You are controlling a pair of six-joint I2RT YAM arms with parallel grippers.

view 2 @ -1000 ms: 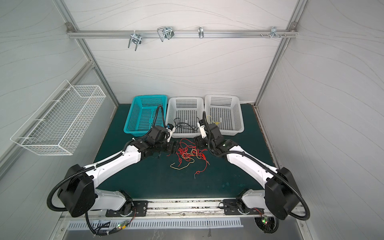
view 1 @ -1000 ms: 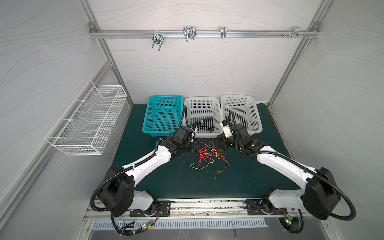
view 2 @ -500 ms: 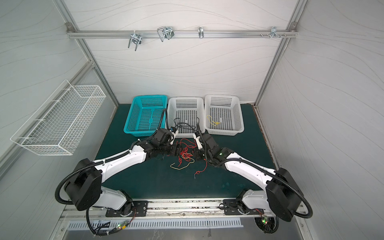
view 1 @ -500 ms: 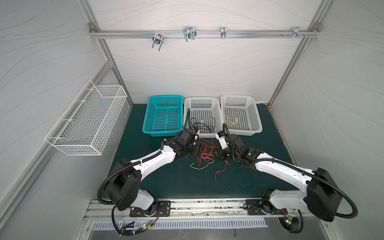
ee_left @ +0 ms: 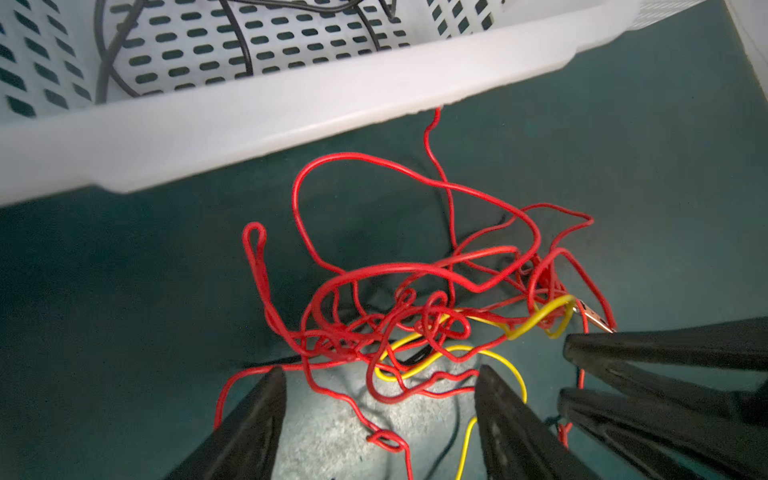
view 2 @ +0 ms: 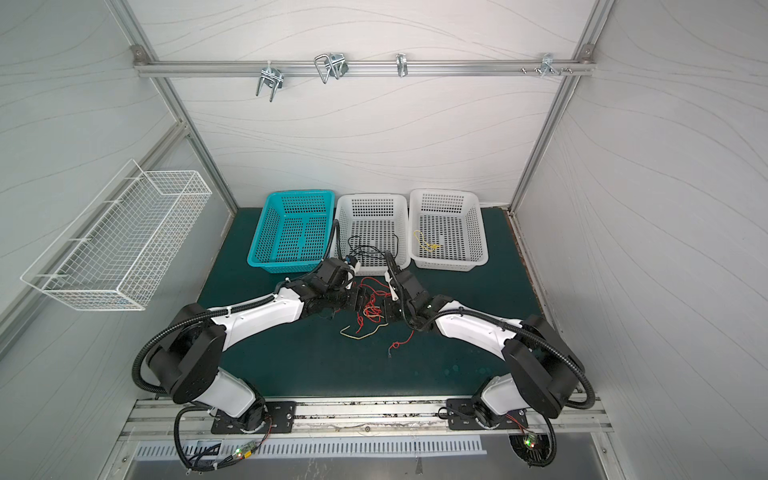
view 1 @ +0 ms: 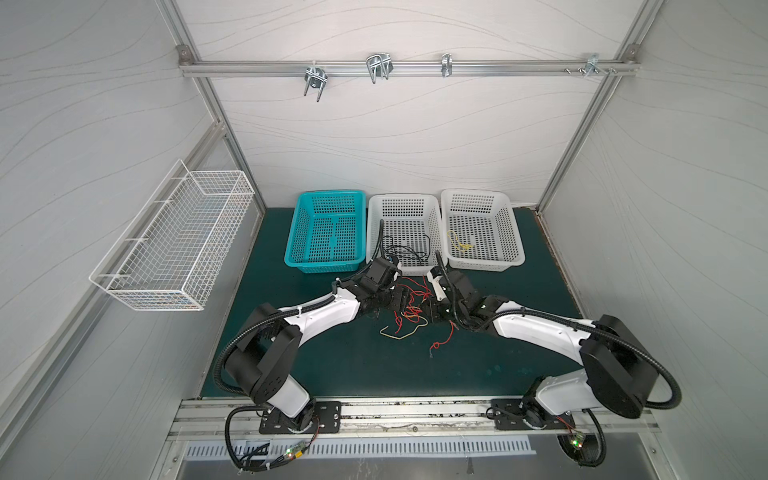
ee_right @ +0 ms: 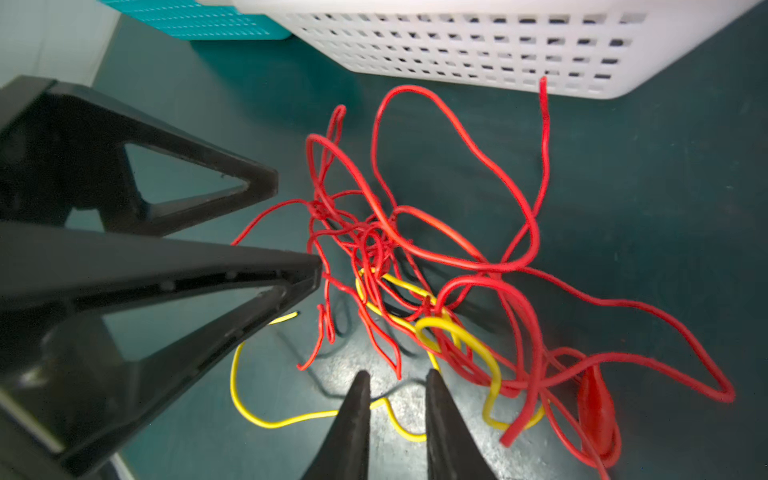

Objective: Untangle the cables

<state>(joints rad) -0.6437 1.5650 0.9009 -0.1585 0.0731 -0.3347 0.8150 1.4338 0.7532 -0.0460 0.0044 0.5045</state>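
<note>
Red and yellow cables (view 1: 410, 305), thin, light and limp, lie knotted on the green tabletop (view 1: 332, 361), at six o'clock from the middle white basket (view 1: 409, 198). The left tool (ee_left: 381, 370) gapes wide over the knot, holding nothing. The right tool (ee_right: 395, 374) stands nearly closed, with a yellow wire (ee_right: 291, 419) crossing its slim gap, seemingly unpinched. I'd grip a free run, not the knot; the red clip (ee_right: 596, 399) may snag.

We note: red cables (ee_left: 415, 269) glossy, smooth plastic sheath; yellow cable (ee_right: 436, 321) likewise. White basket (ee_left: 291, 112) smooth, satin plastic. Mat (ee_left: 104, 291) matt, scuffed pale and grainy near left gripper (ee_left: 380, 374), itself matt black plastic.
</note>
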